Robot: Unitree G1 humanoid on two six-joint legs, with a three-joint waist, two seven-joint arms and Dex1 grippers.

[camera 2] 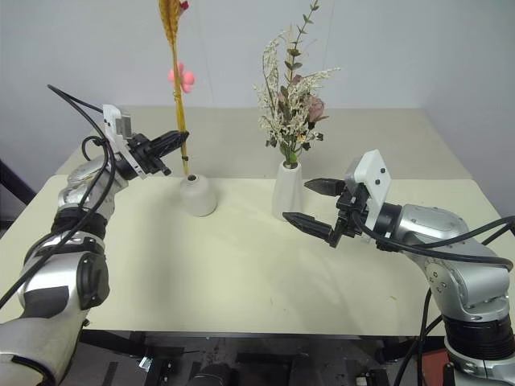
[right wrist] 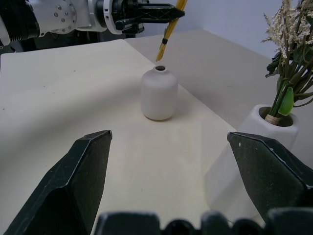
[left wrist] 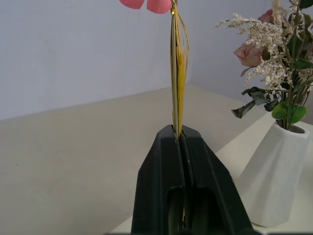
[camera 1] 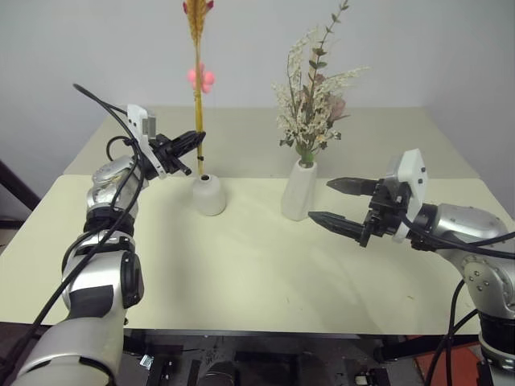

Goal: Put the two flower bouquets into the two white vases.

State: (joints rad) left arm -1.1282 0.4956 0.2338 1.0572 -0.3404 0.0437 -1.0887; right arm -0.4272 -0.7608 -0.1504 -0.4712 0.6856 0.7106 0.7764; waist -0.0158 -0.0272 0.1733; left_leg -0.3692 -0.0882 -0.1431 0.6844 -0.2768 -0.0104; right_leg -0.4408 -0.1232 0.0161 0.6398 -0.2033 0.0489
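On the cream bench [camera 1: 265, 265], two white vases are set near the middle, a short way apart. The short round vase [camera 1: 209, 195] stands to the left, and the taller angular vase [camera 1: 299, 191] to its right. The bushy bouquet [camera 1: 312, 100] of cream-white sprigs, green leaves and a pale pink bloom is already seated upright in the taller vase.

The slim wheat bouquet [camera 1: 197, 88], with small pink blossoms part way up its stalks, is held upright by the left gripper [camera 1: 193, 143], whose jaws are clenched on the lower part of the golden stalks. The cut end of the stalks is seen in the right wrist view just above the narrow mouth of the short round vase and slightly to one side of it, not yet inside.

The right gripper [camera 1: 339, 201] is held level above the bench, just to the right of the taller vase and apart from it. Its jaws are spread wide, and nothing is grasped between them.
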